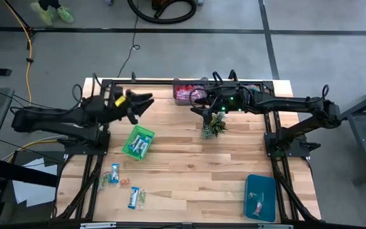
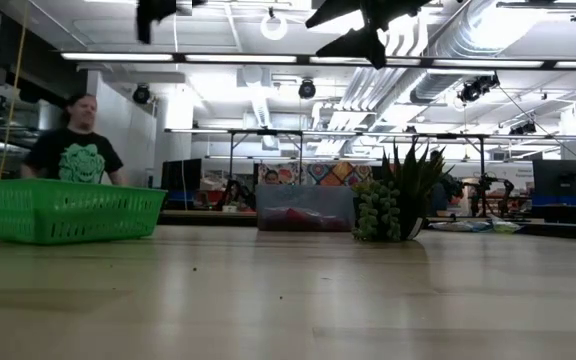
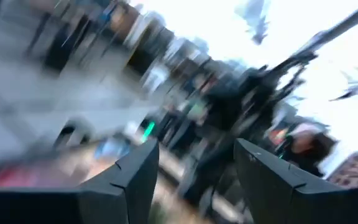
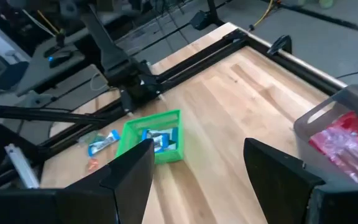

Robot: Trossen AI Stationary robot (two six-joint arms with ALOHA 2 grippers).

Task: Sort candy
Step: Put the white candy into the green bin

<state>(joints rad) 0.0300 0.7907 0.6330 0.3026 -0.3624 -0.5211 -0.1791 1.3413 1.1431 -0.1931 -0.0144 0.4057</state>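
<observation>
sort partly done, both end effectors empty and open

left end effector [image 1: 146,102] open above the worktop [image 1: 189,172] near the green bin [image 1: 138,142]; right end effector [image 1: 199,112] open by the clear bin [image 1: 189,91]. blue-and-white candy [image 1: 141,145] is in the green bin, red in the clear bin, one in the blue bin [image 1: 260,197]; loose candy [image 1: 124,186] left at the front-left.

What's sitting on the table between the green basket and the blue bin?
Nothing: in the high view, only bare wood lies between the green basket and the blue bin. The little plant stands off that line, farther back.
</observation>
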